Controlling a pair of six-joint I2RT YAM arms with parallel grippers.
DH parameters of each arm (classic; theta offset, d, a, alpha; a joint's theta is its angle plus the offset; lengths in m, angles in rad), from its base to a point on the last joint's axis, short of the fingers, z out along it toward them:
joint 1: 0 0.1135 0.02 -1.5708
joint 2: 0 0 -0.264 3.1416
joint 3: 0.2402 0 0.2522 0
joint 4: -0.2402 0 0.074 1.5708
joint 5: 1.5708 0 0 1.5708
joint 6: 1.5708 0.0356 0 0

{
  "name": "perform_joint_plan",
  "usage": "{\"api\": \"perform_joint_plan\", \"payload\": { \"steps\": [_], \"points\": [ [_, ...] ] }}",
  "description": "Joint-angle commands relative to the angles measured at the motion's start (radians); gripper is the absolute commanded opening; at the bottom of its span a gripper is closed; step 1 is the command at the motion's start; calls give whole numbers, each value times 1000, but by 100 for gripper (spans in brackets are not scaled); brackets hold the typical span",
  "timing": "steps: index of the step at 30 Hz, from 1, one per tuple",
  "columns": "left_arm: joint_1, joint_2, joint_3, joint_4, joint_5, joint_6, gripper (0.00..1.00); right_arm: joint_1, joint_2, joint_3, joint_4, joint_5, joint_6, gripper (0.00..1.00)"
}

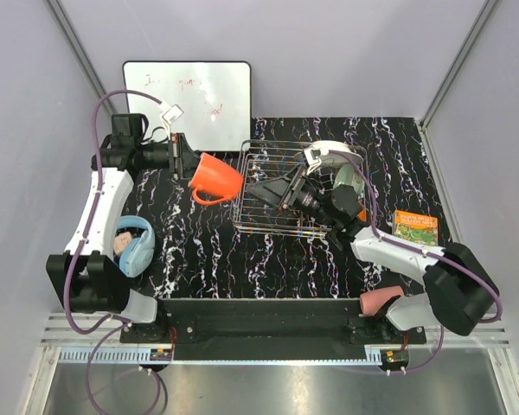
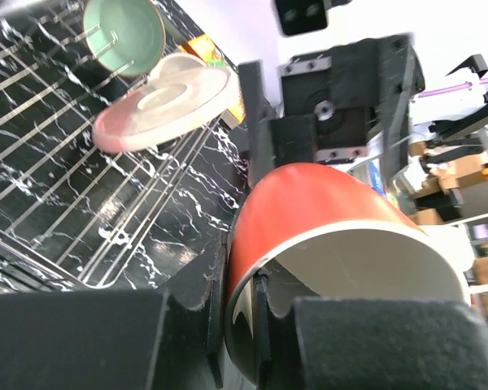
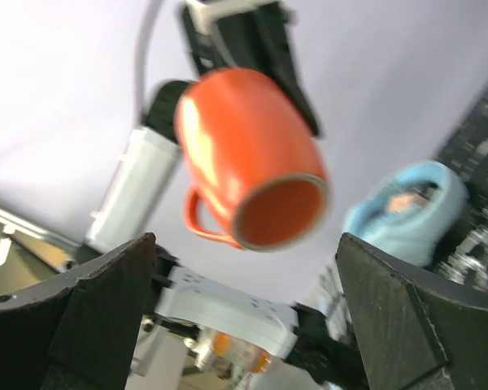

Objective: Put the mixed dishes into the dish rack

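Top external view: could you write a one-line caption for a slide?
Left hand holds orange mug beside dish rack; open right hand hovers over rack.

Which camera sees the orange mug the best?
The right wrist view: the whole orange mug shows, handle and mouth too, though slightly blurry. The top external view shows it small, held by the left gripper near the dish rack. The left wrist view is too close, cutting off part of it.

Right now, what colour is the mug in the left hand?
Orange. The mug shows best in the right wrist view.
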Motion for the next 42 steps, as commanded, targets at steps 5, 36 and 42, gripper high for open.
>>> {"api": "perform_joint_plan", "payload": {
  "steps": [5,36,42],
  "points": [
    [4,-8,12,51,141,-30,0,-2,99,35,384,-2,187,100],
    [-47,20,0,54,101,19,0,71,343,244,420,-94,192,100],
    [-58,28,22,57,92,19,0,103,369,255,450,-99,208,100]
  ]
}}
